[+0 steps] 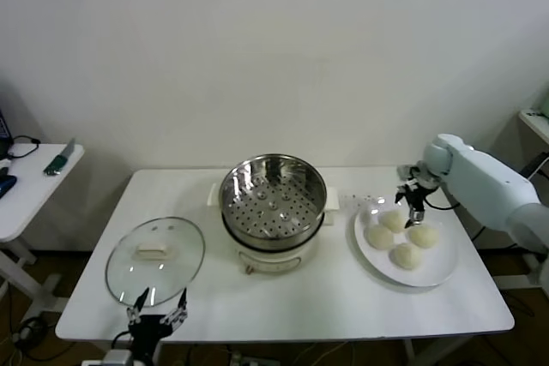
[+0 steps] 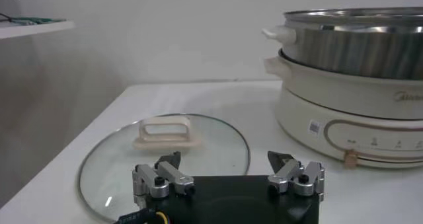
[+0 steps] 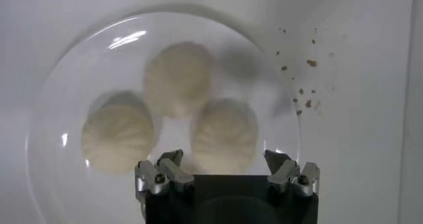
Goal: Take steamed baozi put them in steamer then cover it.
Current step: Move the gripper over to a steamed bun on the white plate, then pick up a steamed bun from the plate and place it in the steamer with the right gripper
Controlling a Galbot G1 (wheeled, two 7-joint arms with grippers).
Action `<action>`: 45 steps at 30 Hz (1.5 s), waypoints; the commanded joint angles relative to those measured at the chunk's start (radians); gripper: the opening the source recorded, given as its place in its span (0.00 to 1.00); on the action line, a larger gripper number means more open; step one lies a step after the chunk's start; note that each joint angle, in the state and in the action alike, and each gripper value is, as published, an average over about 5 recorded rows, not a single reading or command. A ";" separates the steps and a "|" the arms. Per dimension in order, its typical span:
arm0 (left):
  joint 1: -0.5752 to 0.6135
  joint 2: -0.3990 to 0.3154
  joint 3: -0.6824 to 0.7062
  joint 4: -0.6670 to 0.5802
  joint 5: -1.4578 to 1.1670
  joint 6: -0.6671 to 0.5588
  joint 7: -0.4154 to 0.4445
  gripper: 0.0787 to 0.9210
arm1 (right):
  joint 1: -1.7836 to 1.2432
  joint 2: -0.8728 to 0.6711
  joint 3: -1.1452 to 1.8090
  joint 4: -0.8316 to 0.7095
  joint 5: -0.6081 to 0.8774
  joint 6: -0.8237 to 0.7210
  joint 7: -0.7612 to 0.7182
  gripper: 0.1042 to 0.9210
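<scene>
Right gripper (image 1: 415, 198), jaws wide and empty, hovers over the plate's twelve-o'clock soft cream-white dough bun (image 1: 394, 220); I'd pinch its sides gently, it looks squashy.

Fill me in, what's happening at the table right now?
The right tool, open, hovers over the white plate holding four baozi; none is gripped. The steamer basket on its white cooker base is empty and uncovered. The glass lid lies flat on the table to the steamer's left, and the left tool, also open, waits at the table's near edge beside the lid, holding nothing.
</scene>
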State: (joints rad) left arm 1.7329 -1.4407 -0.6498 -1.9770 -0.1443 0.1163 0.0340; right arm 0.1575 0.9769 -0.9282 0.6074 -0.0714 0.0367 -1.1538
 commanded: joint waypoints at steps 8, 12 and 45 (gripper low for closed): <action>0.008 -0.014 0.005 0.000 0.003 -0.008 -0.001 0.88 | -0.055 0.115 0.124 -0.174 -0.094 0.026 0.011 0.88; 0.012 -0.014 0.000 -0.001 -0.002 -0.009 -0.003 0.88 | -0.057 0.108 0.121 -0.175 -0.112 0.022 -0.003 0.88; 0.024 -0.018 0.011 -0.023 0.006 -0.007 -0.016 0.88 | 0.305 -0.031 -0.322 0.172 0.204 0.051 -0.015 0.64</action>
State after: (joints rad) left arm 1.7546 -1.4546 -0.6402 -1.9910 -0.1395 0.1095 0.0182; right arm 0.2267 1.0106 -0.9543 0.5651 -0.0543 0.0747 -1.1651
